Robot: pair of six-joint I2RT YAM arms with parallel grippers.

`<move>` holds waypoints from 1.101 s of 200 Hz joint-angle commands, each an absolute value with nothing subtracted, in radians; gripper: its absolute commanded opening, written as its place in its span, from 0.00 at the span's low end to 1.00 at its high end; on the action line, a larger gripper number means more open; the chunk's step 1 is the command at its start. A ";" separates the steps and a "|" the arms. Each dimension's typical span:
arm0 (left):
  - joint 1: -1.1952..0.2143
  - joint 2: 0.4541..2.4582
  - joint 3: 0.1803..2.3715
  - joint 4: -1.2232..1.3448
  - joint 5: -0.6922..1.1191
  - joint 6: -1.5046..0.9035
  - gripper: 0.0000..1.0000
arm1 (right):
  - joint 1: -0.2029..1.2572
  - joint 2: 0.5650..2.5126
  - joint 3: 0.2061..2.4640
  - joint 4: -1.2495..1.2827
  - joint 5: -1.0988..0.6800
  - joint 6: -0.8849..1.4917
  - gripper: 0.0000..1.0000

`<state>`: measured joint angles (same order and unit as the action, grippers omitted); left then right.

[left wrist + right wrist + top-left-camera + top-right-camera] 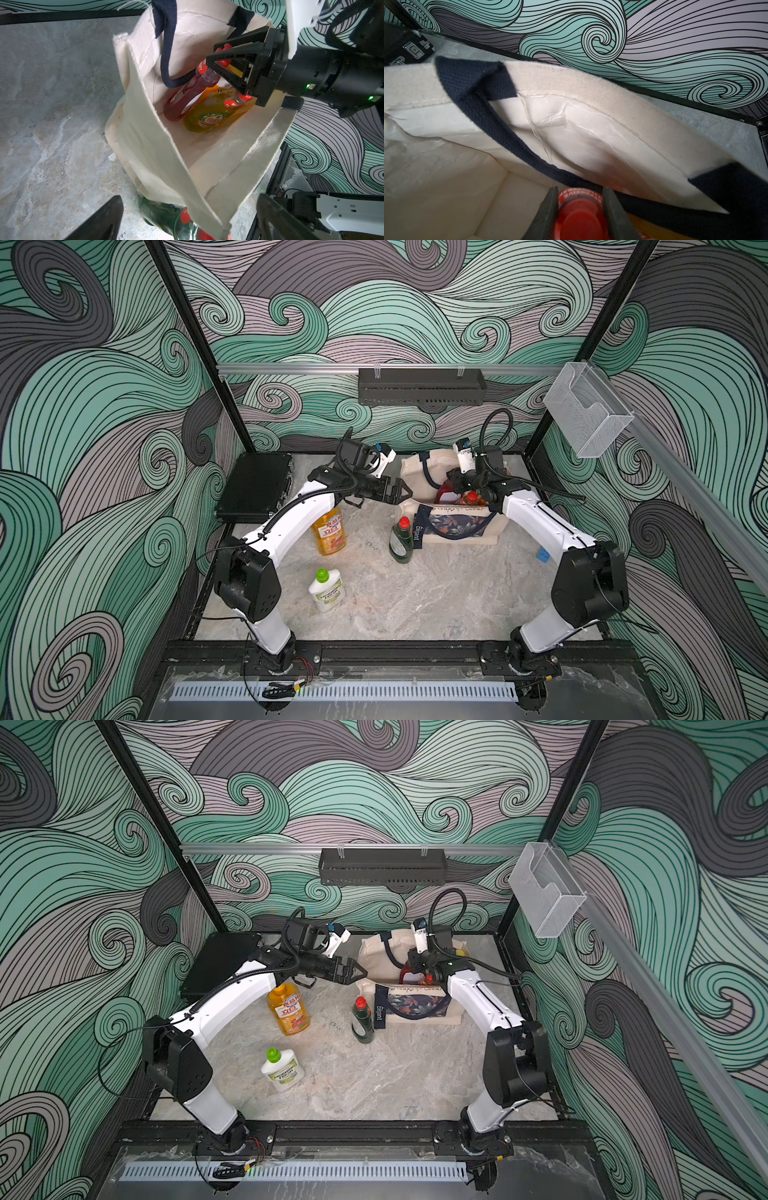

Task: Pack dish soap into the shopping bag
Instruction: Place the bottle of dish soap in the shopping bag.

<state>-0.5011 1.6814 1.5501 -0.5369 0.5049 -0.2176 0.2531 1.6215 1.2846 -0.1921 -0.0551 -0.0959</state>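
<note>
Sitting inside the shopping bag (158,149), the red bottle (182,101) leans on the yellow-green Fairy bottle (209,118). Right claw (580,192) pinches its red cap (579,220), jaws partway closed. Left claw (392,495) wide open w/ nothing in it, just outside the bag. Right wrist cam: cap cut off, bottle body hidden, txt blurry.

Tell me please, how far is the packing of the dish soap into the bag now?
Done: the Fairy bottle lies in the shopping bag. In hand: the right gripper holds the red bottle by its cap, inside the bag. Left: the orange bottle, the white bottle and the dark green bottle stand on the table.
</note>
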 commanded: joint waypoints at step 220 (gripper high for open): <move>-0.493 1.582 1.514 -0.529 0.503 -0.187 0.99 | 0.243 1.513 1.422 -0.285 -0.014 -0.114 0.62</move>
